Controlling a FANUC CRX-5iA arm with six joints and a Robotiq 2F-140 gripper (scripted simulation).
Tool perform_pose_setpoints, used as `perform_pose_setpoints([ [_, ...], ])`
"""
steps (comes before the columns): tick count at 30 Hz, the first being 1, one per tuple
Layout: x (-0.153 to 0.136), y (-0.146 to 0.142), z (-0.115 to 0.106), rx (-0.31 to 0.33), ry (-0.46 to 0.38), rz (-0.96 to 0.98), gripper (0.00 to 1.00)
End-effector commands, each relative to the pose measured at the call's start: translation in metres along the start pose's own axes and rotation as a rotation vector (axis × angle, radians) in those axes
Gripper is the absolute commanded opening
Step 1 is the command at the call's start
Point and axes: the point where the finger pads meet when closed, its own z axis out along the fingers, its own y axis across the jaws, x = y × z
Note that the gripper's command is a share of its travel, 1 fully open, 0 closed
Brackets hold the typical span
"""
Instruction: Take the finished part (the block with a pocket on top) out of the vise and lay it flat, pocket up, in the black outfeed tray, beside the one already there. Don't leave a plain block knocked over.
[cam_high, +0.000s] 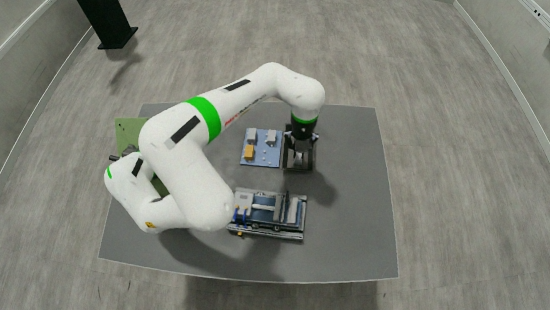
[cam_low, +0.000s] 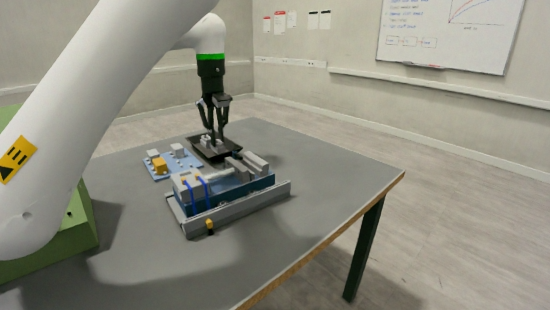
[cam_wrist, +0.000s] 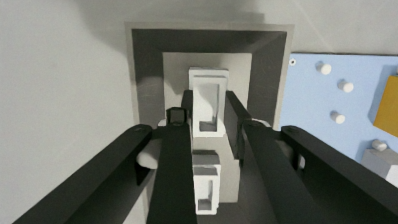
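Observation:
My gripper (cam_wrist: 208, 105) is shut on the finished part (cam_wrist: 207, 102), a white block with a rectangular pocket facing up. It holds the part low inside the black outfeed tray (cam_wrist: 207, 55); I cannot tell whether the part touches the tray floor. A second pocketed block (cam_wrist: 206, 189) lies flat in the same tray, in line with the held one and close to it. In the overhead view the gripper (cam_high: 299, 159) stands upright over the tray (cam_high: 298, 167). The side view shows it (cam_low: 216, 140) down in the tray. The vise (cam_high: 272, 210) shows no block between its jaws.
A blue fixture plate (cam_high: 261, 147) lies right beside the tray, carrying two upright grey plain blocks (cam_high: 251, 134) (cam_high: 271, 136) and an orange block (cam_high: 248, 151). The vise (cam_low: 225, 185) sits nearer the table's front. A green robot base (cam_low: 75, 220) stands at the left.

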Motion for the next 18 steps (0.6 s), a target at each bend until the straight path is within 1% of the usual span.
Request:
perform_pose_setpoints([
  [1,-0.0003,-0.0006,-0.0011,0.002,-0.001,0.0,0.1],
  [18,-0.0003,-0.0007,0.0005,0.002,-0.001,0.0,0.1],
])
